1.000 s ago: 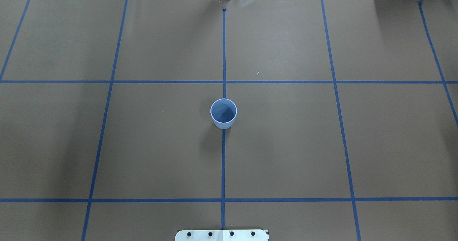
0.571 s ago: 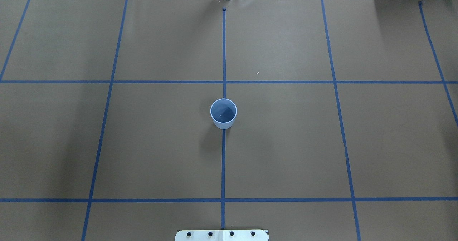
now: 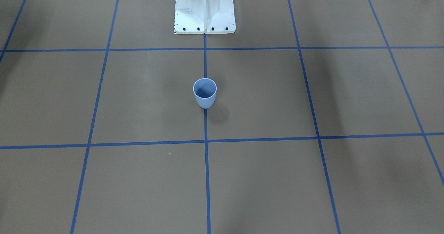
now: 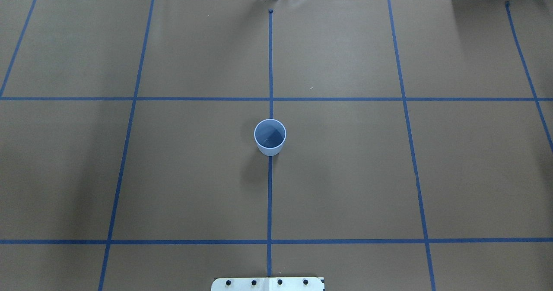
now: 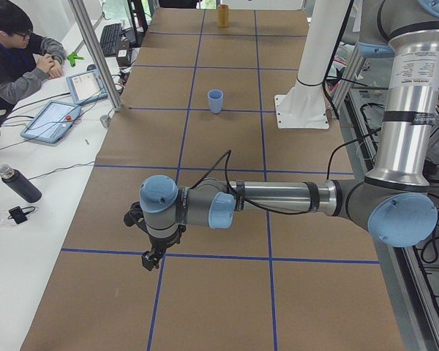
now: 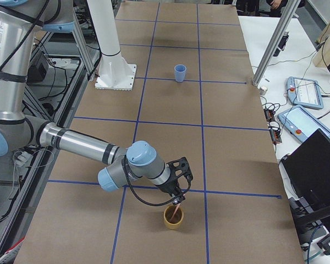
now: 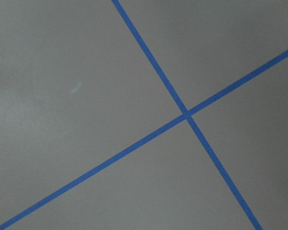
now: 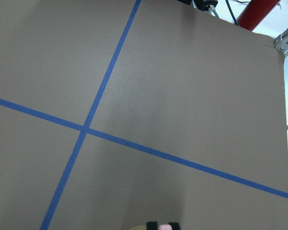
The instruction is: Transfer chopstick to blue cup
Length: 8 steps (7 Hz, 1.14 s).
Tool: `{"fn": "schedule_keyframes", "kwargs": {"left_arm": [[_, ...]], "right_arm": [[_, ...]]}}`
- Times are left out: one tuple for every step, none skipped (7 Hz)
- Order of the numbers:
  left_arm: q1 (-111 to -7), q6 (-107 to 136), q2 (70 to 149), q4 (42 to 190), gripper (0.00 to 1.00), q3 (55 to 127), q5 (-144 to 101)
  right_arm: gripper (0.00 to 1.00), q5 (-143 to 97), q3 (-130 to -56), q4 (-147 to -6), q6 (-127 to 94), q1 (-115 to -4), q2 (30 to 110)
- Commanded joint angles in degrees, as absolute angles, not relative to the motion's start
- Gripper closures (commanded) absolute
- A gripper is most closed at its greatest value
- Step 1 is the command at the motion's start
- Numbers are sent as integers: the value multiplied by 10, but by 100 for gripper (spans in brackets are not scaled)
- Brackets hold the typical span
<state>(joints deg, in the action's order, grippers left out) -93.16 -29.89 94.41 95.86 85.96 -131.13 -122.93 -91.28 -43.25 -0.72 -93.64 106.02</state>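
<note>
We are pinching the chopstick in our right gripper, its lower end dipping into a tan cup near the worktop's right end. The blue cup is standing upright mid-worktop, well apart. Our left gripper is hovering near the left end; we cannot tell its opening.

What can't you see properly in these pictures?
The chopstick: tiny in exterior right view, lower end hidden inside the tan cup.
Right gripper: cut off by the right wrist view's bottom edge; grip unclear.
Left gripper: small, only in exterior left view; opening hard to see.
</note>
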Motion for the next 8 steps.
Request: {"fn": "schedule_keyframes", "kwargs": {"left_arm": [[-932,-300,944,959,2,860,-1311],[-932,-300,944,959,2,860,-1311],[-932,-300,943,959,2,860,-1311],[-932,-300,943,959,2,860,-1311],[-932,-300,943,959,2,859,-1311],[-932,-301,943,959,2,856,-1311],[-932,-302,942,951,2,858,-1311],[-932,-301,938,949,2,853,-1310]], "right_arm": [[100,-1271,-919,-456,27,-999,1053],[100,-1288,-947,-496,34,-1023,1046],[100,-1300,-994,-562,36,-1047,1029],[100,-1310,-1038,-618,36,-1063,1022],[100,-1326,-1055,-657,36,-1084,999],[100,-1359,-1056,-694,36,-1098,971],[100,-1390,-1060,-736,35,-1095,945],[100,-1392,-1085,-777,25,-1063,930]]}}
